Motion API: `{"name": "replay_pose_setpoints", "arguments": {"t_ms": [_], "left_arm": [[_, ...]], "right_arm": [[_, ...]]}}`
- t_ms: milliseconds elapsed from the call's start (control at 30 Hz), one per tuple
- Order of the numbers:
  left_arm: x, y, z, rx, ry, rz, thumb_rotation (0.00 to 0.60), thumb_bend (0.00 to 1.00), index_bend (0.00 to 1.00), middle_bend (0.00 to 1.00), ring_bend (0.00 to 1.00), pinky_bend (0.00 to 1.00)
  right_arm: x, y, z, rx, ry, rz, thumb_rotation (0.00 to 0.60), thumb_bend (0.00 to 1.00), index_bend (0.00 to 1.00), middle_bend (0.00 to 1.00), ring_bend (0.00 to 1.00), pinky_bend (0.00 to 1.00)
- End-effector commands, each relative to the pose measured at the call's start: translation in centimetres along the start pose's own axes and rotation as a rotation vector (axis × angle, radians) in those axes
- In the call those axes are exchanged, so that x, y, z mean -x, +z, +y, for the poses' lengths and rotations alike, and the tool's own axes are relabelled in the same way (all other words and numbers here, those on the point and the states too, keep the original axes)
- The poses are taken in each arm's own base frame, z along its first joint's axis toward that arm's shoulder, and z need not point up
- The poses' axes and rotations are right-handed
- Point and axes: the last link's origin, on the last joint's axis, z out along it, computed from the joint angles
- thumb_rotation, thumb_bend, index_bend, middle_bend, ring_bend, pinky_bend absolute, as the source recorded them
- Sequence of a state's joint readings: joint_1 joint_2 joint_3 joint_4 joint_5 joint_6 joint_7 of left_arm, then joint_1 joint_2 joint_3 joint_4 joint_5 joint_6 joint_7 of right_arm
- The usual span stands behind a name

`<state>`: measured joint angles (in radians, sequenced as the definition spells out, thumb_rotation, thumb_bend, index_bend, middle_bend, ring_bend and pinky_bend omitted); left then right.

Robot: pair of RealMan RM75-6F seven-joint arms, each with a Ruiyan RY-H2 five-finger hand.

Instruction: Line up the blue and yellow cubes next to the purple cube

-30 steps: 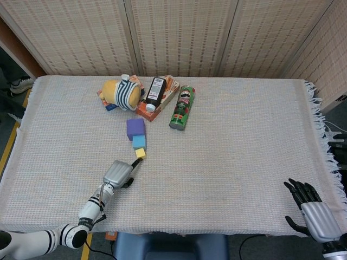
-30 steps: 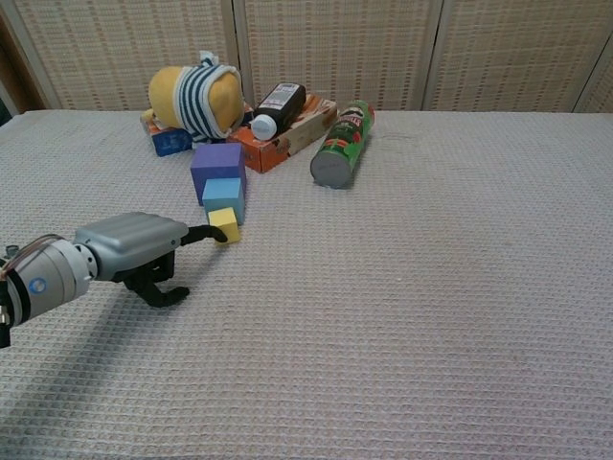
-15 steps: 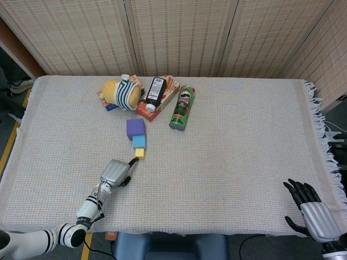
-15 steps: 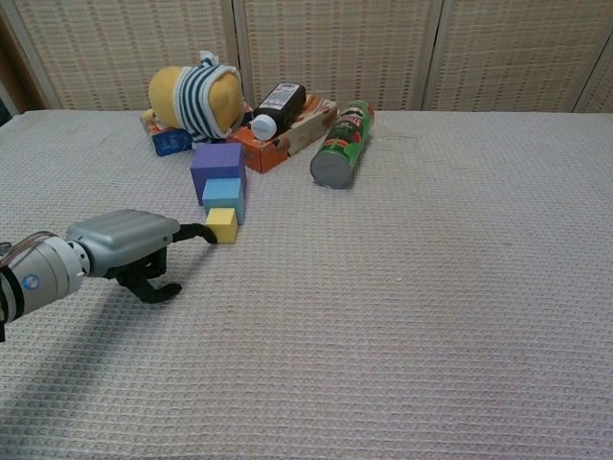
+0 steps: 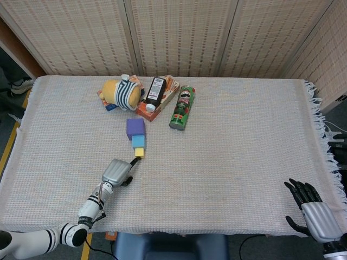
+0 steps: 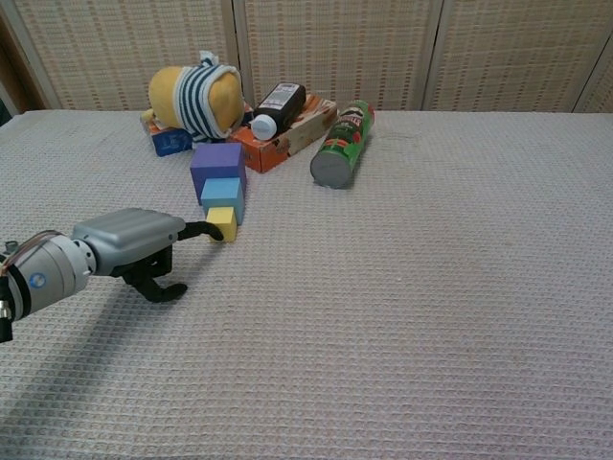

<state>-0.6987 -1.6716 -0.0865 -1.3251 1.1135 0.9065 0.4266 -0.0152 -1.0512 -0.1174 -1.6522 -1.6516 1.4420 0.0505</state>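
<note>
The left hand (image 5: pixel 117 172) lies low on the cloth (image 5: pixel 227 151), holding nothing, one fingertip (image 6: pixel 213 230) stretched out to touch the yellow cube (image 5: pixel 139 152) at its 1 o'clock. The blue cube (image 5: pixel 139 141) touches the yellow one at 12 o'clock, the purple cube (image 5: pixel 135 128) beyond it. At far right, the right hand (image 5: pixel 313 214) rests open, fingers spread.

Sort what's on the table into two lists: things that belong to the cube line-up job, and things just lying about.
Job:
purple cube
blue cube
yellow cube
left hand, a fingertip at the yellow cube

Lying about:
plush toy
dark bottle on an orange box
green can
right hand, idle at the table's near edge
</note>
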Motion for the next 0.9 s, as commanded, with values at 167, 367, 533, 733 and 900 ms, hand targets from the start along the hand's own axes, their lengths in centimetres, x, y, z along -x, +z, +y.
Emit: {"name": "replay_pose_setpoints", "arguments": {"t_ms": [167,367,533,733,900], "left_arm": [[0.0,0.2,0.2,0.003,0.004,-0.001,0.6,0.4,0.1,1.0,1.0,1.0],[0.0,0.2,0.1,0.003,0.004,-0.001,0.6,0.4,0.09,1.0,1.0,1.0],[0.0,-0.4,0.4,0.016,0.003,0.005,0.6,0.4,0.12,1.0,1.0,1.0],[-0.6,-2.4,0.6,0.038,-0.012,0.031,0.6,0.4,0.12,1.0,1.0,1.0],[-2.2,-8.5,-2.0,-0.009,-0.093,0.128,0.6,0.4,0.12,1.0,1.0,1.0]], "right_arm": [[0.0,0.0,0.0,0.001,0.001,0.001,0.6,0.04,0.0,0.0,0.0,0.0],[-0.1,0.0,0.0,0.002,0.002,0.002,0.6,0.04,0.0,0.0,0.0,0.0],[-0.1,-0.1,0.0,0.0,0.002,0.005,0.6,0.04,0.0,0.0,0.0,0.0],[-0.1,-0.3,-0.2,-0.011,-0.001,0.004,0.6,0.04,0.0,0.0,0.0,0.0],[-0.1,-0.7,-0.3,-0.02,-0.001,0.004,0.6,0.04,0.0,0.0,0.0,0.0]]}}
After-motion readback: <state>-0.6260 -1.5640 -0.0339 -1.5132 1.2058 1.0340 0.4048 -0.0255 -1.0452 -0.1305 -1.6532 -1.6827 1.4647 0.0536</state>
